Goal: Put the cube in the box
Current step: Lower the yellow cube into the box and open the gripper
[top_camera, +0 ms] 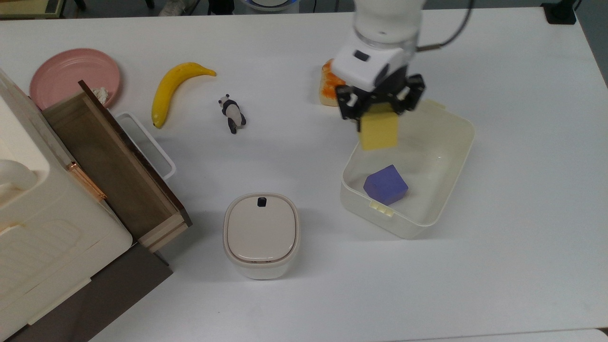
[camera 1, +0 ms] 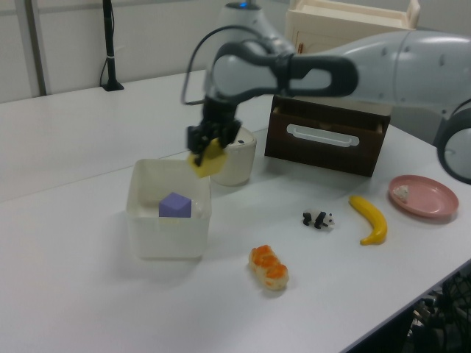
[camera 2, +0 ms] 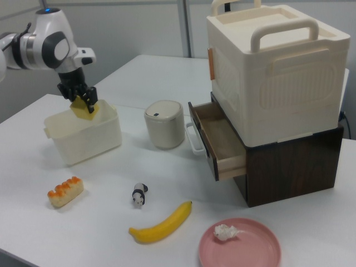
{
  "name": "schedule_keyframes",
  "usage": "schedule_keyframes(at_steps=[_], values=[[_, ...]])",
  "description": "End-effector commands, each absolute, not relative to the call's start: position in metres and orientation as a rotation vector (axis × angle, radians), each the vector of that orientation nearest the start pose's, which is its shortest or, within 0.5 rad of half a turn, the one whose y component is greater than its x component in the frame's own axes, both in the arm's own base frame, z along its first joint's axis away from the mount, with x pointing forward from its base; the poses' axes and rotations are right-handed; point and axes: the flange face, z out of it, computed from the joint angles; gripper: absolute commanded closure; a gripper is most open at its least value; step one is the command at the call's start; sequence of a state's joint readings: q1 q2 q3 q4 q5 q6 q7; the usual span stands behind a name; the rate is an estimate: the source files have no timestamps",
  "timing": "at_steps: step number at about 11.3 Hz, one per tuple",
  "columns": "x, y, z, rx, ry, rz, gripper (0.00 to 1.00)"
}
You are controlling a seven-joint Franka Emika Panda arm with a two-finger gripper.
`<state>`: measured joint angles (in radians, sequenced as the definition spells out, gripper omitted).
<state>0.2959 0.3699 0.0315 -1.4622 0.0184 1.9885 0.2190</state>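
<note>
fingers (top_camera: pixel 378 105) pinch the cube (top_camera: pixel 379 129) above the box (top_camera: pixel 456 156) rim, clear of the purple cube (top_camera: pixel 385 185).

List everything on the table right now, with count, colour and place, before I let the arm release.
cube: 1, pale yellow, held in the air over the box's rim
box: 1, cream-white, open, at the top view's right
purple cube: 1, purple-blue, inside the box
lidded container: 1, cream, closed, at the top view's lower middle
bread roll: 1, orange-topped, on the table near the box
panda figure: 1, black and white, between banana and bread roll
banana: 1, yellow, beside the plate
plate: 1, pink, holding a small white scrap
drawer: 1, brown wood, pulled open
storage case: 1, cream, atop the drawer unit
gripper: 1, black fingers, shut on the cube
</note>
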Motion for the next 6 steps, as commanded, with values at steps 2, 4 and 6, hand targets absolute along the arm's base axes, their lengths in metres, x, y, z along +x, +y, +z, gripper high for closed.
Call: schedule_keyframes(at_steps=[2, 4, 6], values=[[0.659, 0.276, 0.469, -3.06, 0.08, -0.313, 0.0], [0.661, 0.268, 0.471, -3.065, 0.09, -0.317, 0.0], [0.652, 0.241, 0.507, -3.092, 0.114, -0.357, 0.0]])
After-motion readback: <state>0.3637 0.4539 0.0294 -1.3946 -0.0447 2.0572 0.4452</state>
